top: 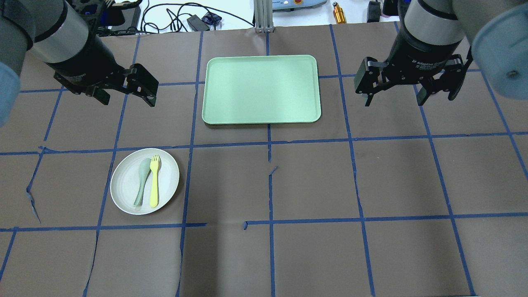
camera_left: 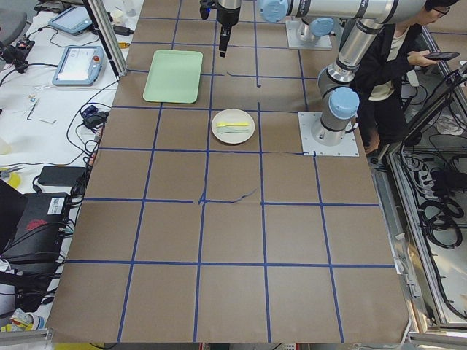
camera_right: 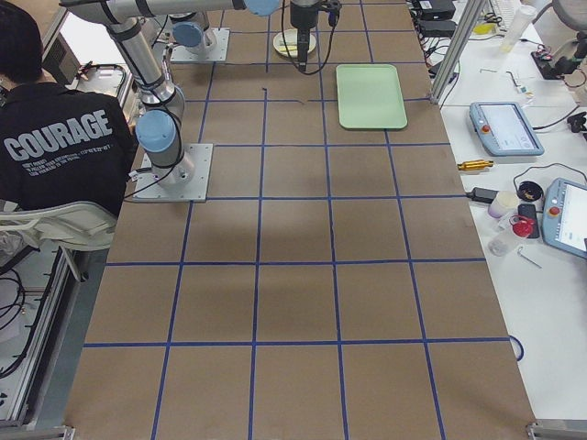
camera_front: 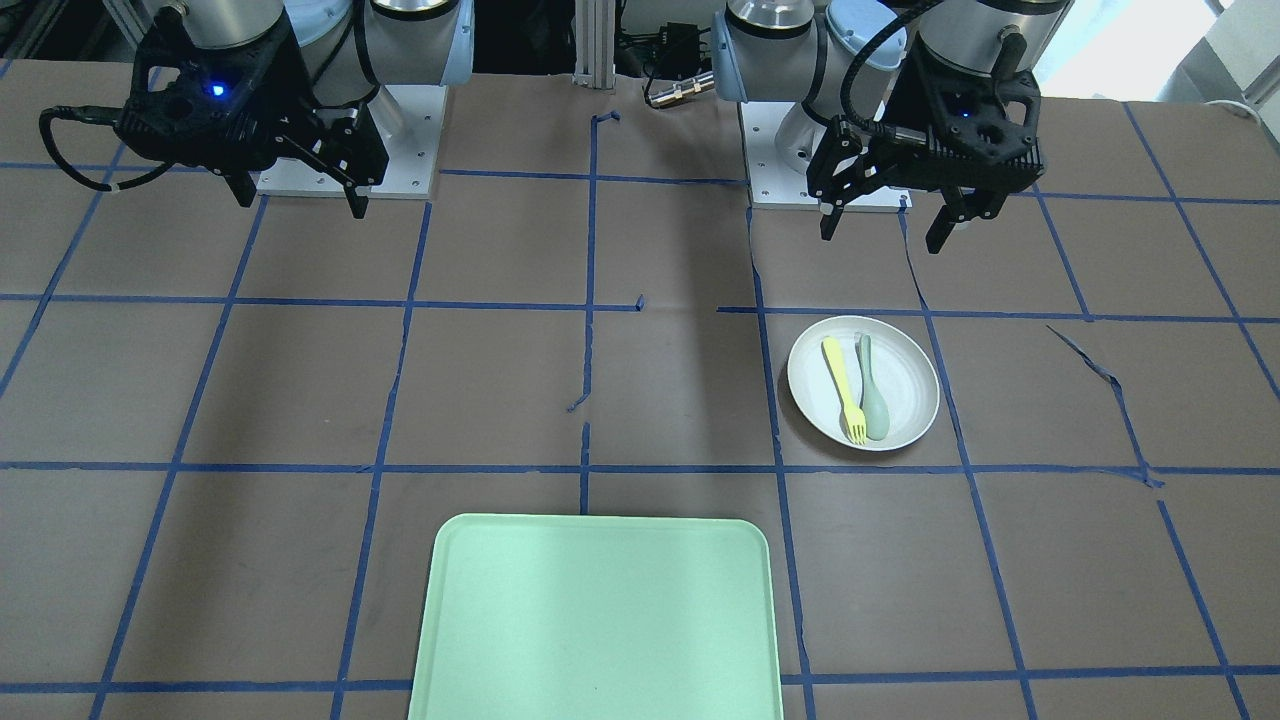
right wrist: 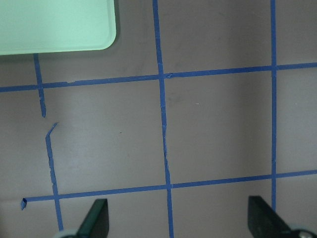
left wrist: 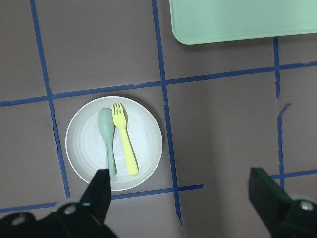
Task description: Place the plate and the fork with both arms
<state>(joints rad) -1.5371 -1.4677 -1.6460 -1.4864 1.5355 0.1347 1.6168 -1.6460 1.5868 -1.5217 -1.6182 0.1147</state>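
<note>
Plate [top: 123, 183], round and smooth, carries the slim plastic fork [top: 154, 181]; left hand [top: 127, 99] and right hand [top: 394, 101] gape wide.

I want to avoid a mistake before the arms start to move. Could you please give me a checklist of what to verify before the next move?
1. The left gripper is open and empty: ok.
2. The right gripper is open and empty: ok.
3. The fork is free for grasping: not ok, the spoon lies close beside it on the plate.
4. The plate rim is free all around: ok, nothing overlaps it.
5. The tray has room: ok, nothing lies on it.
6. The person is outside the arms' reach: cannot tell.
</note>
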